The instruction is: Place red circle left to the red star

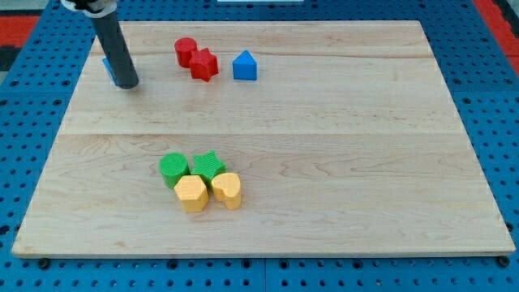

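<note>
The red circle point(186, 51) sits near the view's top, touching the upper left side of the red star point(203, 65). My tip point(126, 83) rests on the wooden board point(324, 162) well to the left of both red blocks. A blue block point(107, 66) is mostly hidden behind the rod, just left of it; its shape cannot be made out.
A blue triangular block point(245, 66) stands just right of the red star. Low in the middle is a cluster: a green circle point(173, 169), a green star point(209, 166), a yellow hexagon point(191, 193) and a yellow rounded block point(227, 190).
</note>
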Available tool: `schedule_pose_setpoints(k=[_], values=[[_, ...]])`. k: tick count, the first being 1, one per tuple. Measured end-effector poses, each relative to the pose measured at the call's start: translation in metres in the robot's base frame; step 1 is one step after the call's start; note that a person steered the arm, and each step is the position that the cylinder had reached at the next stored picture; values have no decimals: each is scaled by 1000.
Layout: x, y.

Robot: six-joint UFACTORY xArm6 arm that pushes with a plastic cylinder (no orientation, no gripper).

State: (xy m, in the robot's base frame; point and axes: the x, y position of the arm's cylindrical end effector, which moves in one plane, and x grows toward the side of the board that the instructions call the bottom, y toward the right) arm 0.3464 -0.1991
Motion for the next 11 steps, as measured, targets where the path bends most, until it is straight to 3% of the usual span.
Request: schedule_pose_setpoints(k=[1,2,3,4,5,6,9,11], values=[[-20,35],[-61,42],[-71,28],[-110,65],[-118,91],[-103,140],[-93,73],[-79,61]])
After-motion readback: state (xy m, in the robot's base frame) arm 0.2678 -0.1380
